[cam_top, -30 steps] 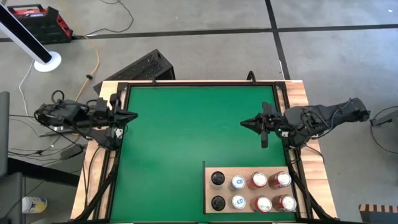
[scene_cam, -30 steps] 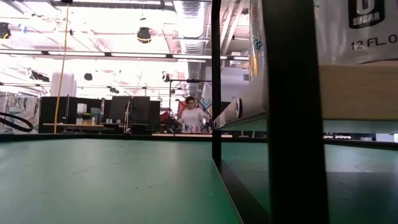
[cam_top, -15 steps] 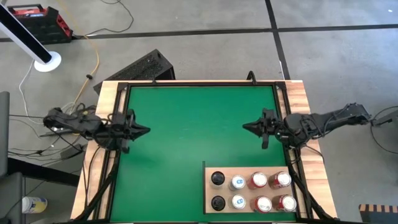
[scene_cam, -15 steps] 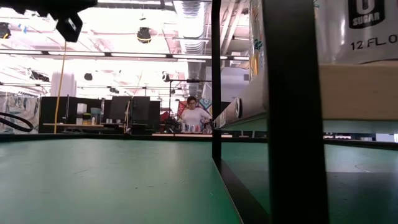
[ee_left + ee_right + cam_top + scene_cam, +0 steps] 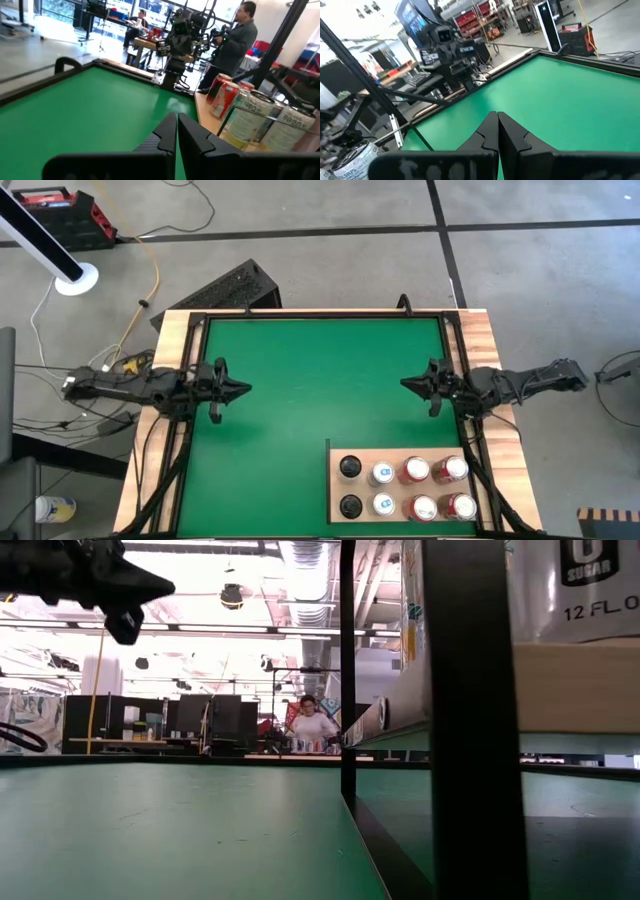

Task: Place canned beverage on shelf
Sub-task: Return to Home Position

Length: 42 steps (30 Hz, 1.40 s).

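Arms stretched level from the table's (image 5: 475, 340) side edges, pointing inward.
I read the left gripper (image 5: 238, 389) and right gripper (image 5: 407, 384) as pinched together; eight cans (image 5: 415, 470) stand on the shelf (image 5: 335, 450), bottom-right table corner in the high view.

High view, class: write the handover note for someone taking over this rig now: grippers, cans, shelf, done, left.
Left gripper: shut, empty, above the green mat's left side.
Right gripper: shut, empty, above the mat's right side.
Shelf: at the mat's lower right corner in the high view, holding eight cans upright, two rows of four.
Done: no can seen off the shelf.
Left: probably only parking both arms.
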### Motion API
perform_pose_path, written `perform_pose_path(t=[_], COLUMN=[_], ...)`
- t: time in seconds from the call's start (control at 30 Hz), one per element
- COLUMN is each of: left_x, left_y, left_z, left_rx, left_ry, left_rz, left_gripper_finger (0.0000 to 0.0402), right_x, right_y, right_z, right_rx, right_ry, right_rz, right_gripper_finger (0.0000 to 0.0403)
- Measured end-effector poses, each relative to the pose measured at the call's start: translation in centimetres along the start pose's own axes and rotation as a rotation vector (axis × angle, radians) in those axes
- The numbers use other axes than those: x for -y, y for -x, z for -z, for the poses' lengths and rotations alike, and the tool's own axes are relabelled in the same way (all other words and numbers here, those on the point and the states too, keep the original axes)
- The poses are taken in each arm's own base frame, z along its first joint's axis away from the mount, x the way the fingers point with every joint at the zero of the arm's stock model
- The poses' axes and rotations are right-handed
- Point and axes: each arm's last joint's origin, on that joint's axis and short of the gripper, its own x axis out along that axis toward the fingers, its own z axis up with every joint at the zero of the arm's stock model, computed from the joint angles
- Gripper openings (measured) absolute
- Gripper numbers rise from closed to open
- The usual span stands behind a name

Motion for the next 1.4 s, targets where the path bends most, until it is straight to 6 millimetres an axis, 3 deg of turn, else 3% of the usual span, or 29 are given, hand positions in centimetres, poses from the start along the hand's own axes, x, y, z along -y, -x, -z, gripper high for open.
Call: perform_pose_path(t=[0.5, 0.77, 0.93, 1.1, 1.4], left_x=[-2.4, -2.5, -3.2, -3.7, -2.9], left_y=[-0.3, -0.3, -0.4, -0.3, -0.2], left_z=[2.7, 3.8, 4.9, 5.6, 5.4], left_rx=[0.084, 0.023, -0.063, -0.092, -0.135], left_ry=[0.142, 0.118, 0.239, 0.338, -0.039], left_rz=[0.072, 0.175, 0.032, -0.092, 0.159], left_gripper_finger=[0.0000, 0.0000, 0.0000, 0.0000, 0.0000], right_x=[2.4, 2.5, 2.6, 2.6, 2.7], right_y=[0.4, 0.4, 0.4, 0.4, 0.4], right_z=[4.6, 5.5, 5.7, 5.8, 5.9], right_rx=[-0.018, -0.064, -0.075, -0.075, -0.082], right_ry=[-0.011, 0.172, 0.343, 0.400, 0.401], right_rz=[-0.111, -0.190, -0.198, -0.199, -0.196], right_gripper_finger=[0.0022, 0.0022, 0.0028, 0.0038, 0.0040])
